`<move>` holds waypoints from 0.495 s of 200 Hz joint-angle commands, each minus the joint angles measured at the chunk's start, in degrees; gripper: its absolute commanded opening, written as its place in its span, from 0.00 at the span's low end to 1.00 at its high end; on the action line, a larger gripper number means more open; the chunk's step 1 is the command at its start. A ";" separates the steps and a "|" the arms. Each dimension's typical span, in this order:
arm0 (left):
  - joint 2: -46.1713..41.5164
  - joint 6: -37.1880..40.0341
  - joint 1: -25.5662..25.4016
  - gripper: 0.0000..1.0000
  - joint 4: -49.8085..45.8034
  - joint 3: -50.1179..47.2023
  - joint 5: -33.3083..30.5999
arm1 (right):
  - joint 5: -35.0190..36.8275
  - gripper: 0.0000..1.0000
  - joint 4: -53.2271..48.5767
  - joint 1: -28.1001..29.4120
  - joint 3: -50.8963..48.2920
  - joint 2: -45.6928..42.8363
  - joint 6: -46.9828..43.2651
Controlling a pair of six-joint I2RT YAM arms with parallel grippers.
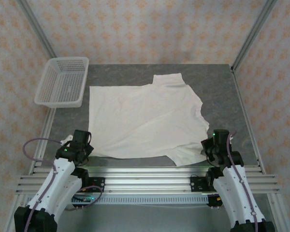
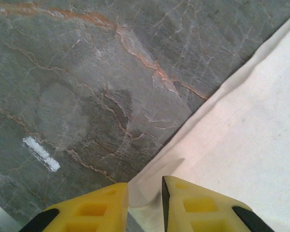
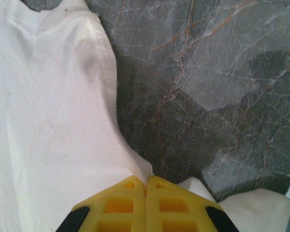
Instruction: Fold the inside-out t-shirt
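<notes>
Pre-fold grab – shirt spread flat, no fold made yet.
The inside-out t-shirt (image 1: 145,121) lies flat on the grey table (image 1: 217,92). The right gripper (image 3: 146,180) is clamped tight on cloth by the near sleeve. The left gripper (image 2: 145,186) stands a crack apart over the near-left hem corner, apparently gripping nothing. Next move probably needs the left to pinch – then both lift together.

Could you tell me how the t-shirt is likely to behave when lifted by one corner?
The t-shirt will probably droop limply: it lies flat with soft wrinkles. It looks thin, so likely light. Pushed, it may bunch, as its rumpled near edge suggests.
</notes>
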 commanded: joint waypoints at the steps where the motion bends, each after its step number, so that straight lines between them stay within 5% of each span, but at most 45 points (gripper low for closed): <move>1: -1.59 -2.13 0.40 0.25 -4.01 1.88 0.98 | 2.05 0.00 -0.36 0.09 0.24 0.53 0.50; 73: -1.18 -1.20 0.40 0.01 -1.86 0.68 4.20 | 1.59 0.00 -0.38 0.09 0.59 0.76 0.11; 99: -0.96 -1.86 0.40 0.28 0.17 -0.10 5.44 | 1.38 0.00 -0.06 0.09 0.82 0.76 0.11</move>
